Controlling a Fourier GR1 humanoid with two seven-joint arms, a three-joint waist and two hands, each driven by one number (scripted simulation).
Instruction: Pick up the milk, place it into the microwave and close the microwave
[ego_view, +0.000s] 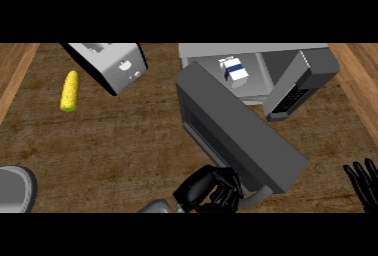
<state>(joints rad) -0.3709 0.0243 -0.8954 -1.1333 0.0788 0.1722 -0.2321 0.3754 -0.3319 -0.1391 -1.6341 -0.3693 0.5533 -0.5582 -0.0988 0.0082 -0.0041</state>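
1. Milk (233, 71) lies on its side inside the microwave (310, 65) cavity, at the worktop's (118, 145) far edge, right of centre.
2. Microwave door (236, 131) is swung wide open, reaching out toward the near edge.
3. One hand (208, 190), near edge centre, sits at the door's outer end by its handle, fingers curled; can't tell if they clasp it.
4. Right hand (363, 181) rests at the near right corner, fingers straight, holding nothing.
5. Corn cob (69, 91) lies near the left edge; toaster (111, 62) at the far edge beside it, well apart from the door.
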